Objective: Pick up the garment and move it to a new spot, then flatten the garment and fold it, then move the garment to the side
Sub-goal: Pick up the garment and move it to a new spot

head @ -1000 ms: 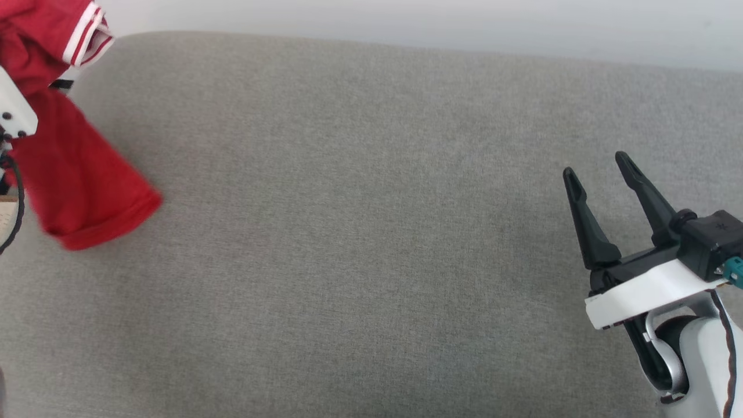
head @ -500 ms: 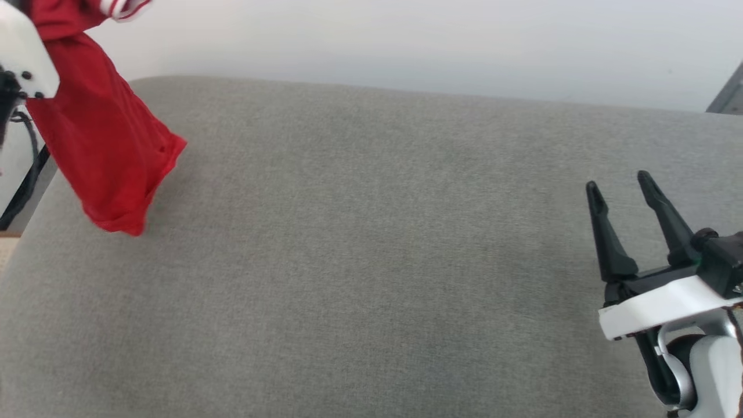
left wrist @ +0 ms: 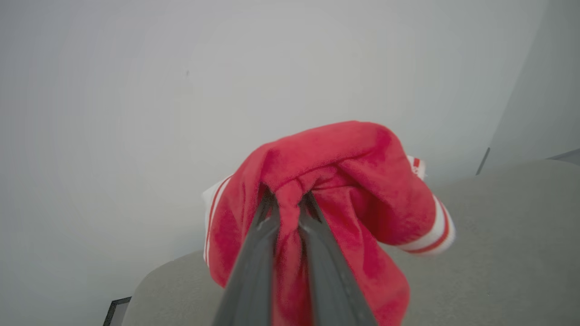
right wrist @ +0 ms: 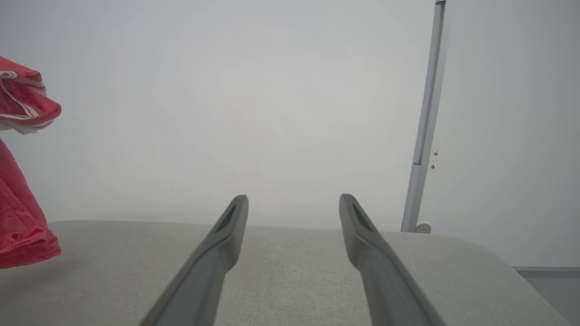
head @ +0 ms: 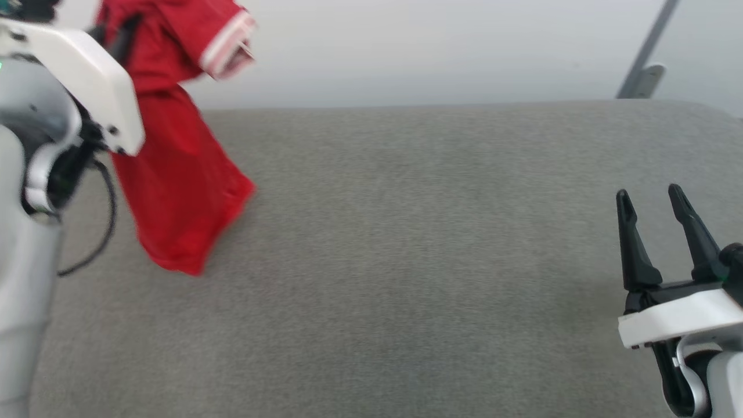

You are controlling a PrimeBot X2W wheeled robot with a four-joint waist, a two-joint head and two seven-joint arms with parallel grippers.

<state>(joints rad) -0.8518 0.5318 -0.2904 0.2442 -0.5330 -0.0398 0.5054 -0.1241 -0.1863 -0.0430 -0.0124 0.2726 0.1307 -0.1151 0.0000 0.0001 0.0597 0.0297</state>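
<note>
The garment [head: 180, 174], a red T-shirt with red-and-white striped sleeve trim, hangs bunched from my left gripper [left wrist: 288, 199], which is shut on a fold of its fabric. It dangles over the left part of the grey padded surface [head: 406, 261]. Its lower hem is close to the surface, and I cannot tell whether they touch. In the right wrist view the garment [right wrist: 22, 226] shows at the left edge. My right gripper [head: 649, 193] stands open and empty at the lower right, well above the surface, and its fingers [right wrist: 226, 244] are spread wide.
A pale wall runs behind the surface's far edge. A thin metal pole [head: 644, 58] leans at the back right and shows as the pole [right wrist: 426, 113] in the right wrist view. The surface's left back corner shows in the left wrist view.
The head view has tilted up and shifted. My left arm has come further into it, carrying the hanging garment rightward over the surface. The right gripper has stayed open.
</note>
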